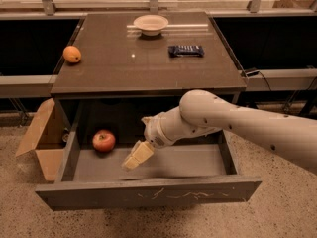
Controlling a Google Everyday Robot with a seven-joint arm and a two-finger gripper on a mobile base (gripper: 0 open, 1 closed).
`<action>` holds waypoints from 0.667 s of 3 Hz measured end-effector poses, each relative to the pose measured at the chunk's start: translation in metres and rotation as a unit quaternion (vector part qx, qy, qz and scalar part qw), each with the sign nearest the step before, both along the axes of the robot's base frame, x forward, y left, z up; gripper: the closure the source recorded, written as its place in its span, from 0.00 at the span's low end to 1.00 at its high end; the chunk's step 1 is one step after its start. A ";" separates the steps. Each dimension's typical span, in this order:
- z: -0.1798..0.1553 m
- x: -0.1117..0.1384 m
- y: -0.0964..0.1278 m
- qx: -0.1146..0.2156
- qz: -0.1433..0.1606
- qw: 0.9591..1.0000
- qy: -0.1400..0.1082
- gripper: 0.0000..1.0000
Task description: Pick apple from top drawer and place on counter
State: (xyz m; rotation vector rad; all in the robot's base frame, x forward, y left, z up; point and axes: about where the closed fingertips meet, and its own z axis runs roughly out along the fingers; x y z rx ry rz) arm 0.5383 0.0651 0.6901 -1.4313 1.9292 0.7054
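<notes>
The red apple point(103, 141) lies in the back left part of the open top drawer point(148, 195), whose scratched front panel faces me. My gripper point(132, 160) hangs inside the drawer, low over its floor, a short way right of and in front of the apple, not touching it. It holds nothing that I can see. The white arm reaches in from the right. The dark glossy counter point(148, 68) lies above the drawer.
On the counter sit a small orange fruit point(72, 54) at the left edge, a white bowl point(150, 24) at the back, and a dark wrapped bar point(185, 50) at the right. An open cardboard box point(42, 138) stands on the floor left of the drawer.
</notes>
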 end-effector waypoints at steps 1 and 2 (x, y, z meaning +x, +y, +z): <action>-0.001 0.016 0.019 0.019 0.011 0.999 -0.028 0.00; -0.006 0.030 0.048 0.015 0.036 0.998 -0.052 0.00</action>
